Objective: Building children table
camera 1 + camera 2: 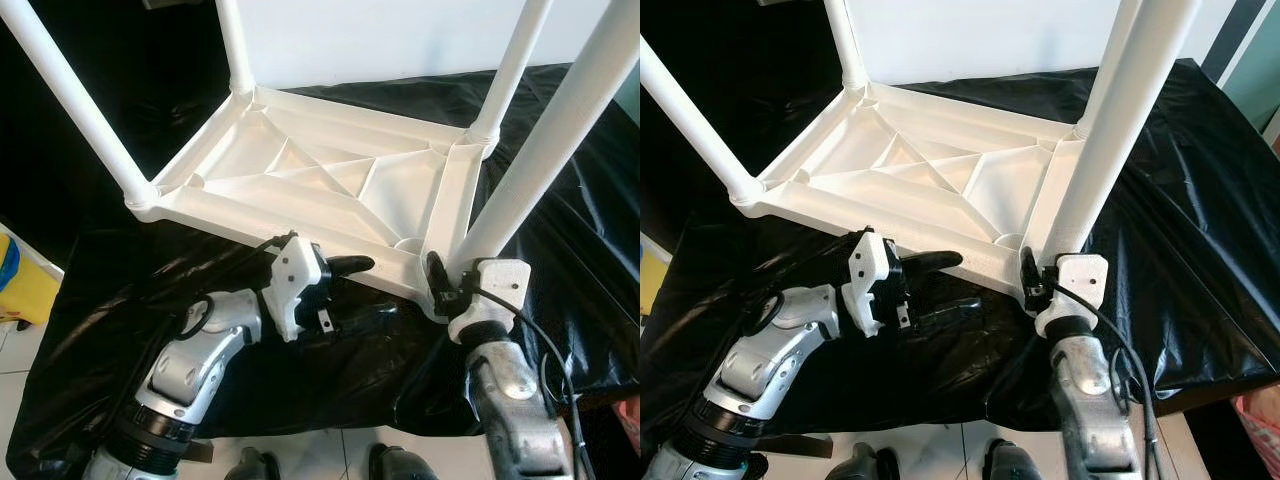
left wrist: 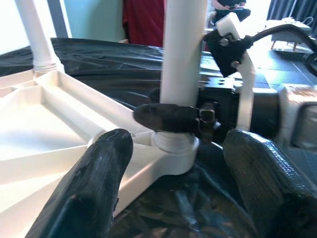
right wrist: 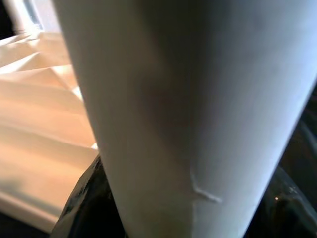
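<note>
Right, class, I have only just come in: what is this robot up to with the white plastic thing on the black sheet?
The robot is putting together a small white table, which lies upside down on a black sheet with four legs pointing up. Its right gripper is clamped around the near right leg just above its corner socket. The left gripper, fingers apart, hovers above the sheet beside the tabletop's near edge, pointing at that corner. All four legs look seated.

Two head eyes looking down from above on the upturned white table (image 1: 330, 180), left wrist view low and near its right front corner, right wrist view pressed close against that corner's leg (image 3: 198, 109)
</note>
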`<state>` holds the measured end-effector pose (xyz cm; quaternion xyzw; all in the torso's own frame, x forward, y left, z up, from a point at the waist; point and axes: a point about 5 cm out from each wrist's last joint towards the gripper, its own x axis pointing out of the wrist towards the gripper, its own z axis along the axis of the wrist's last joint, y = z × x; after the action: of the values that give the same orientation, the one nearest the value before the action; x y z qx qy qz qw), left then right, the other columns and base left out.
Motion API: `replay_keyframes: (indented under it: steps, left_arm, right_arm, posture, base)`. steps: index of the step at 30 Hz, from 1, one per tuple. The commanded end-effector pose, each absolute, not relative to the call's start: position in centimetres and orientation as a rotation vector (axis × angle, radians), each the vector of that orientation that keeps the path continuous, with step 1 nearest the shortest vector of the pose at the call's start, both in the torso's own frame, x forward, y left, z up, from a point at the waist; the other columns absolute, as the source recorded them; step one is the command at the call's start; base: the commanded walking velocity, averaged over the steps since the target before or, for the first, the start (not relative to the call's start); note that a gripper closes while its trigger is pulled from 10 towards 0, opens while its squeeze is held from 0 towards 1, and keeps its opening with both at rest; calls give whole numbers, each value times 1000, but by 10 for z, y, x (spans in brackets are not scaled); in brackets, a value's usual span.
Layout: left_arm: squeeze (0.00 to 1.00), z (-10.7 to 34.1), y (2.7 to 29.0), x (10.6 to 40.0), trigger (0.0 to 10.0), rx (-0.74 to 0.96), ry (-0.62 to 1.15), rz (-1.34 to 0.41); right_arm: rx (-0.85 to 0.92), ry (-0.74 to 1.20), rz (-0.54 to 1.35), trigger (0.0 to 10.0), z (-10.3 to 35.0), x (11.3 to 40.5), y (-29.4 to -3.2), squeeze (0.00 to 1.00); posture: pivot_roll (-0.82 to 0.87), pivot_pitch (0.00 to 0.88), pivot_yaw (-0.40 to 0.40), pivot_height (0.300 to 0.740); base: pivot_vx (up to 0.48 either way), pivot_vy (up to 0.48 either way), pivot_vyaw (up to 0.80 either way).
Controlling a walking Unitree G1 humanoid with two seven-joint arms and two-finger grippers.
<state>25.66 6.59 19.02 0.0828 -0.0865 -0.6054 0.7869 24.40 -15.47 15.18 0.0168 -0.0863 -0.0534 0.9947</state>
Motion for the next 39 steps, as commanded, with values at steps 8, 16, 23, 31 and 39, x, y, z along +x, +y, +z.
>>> replay_keyframes:
  steps: [8, 16, 23, 31, 39]
  left_arm:
    - [0, 191, 72, 269, 10000, 190, -182, -1095]
    - [0, 190, 69, 266, 10000, 185, -179, -1107]
    - [0, 190, 65, 264, 10000, 191, -180, -1127]
    - [0, 190, 64, 264, 10000, 180, -177, -1121]
    - [0, 190, 66, 263, 10000, 169, -180, -1094]
  right_arm:
    - [22, -157, -82, 10000, 149, 242, -164, 1000]
    - [9, -228, 41, 10000, 161, 237, -169, 1000]
    - [-30, -243, 221, 10000, 170, 241, -184, 0]
    - [-124, -188, 394, 10000, 168, 254, -204, 0]
    - [-84, -209, 355, 10000, 165, 251, -199, 1000]
  posture:
    - [-137, 137, 57, 740]
    - [-146, 152, 75, 740]
    - [-150, 160, 71, 740]
    - [-143, 158, 59, 740]
    - [-125, 165, 37, 740]
  base:
    - [0, 0, 0]
    - [0, 0, 0]
    - [0, 0, 0]
    - [0, 0, 0]
    - [0, 0, 0]
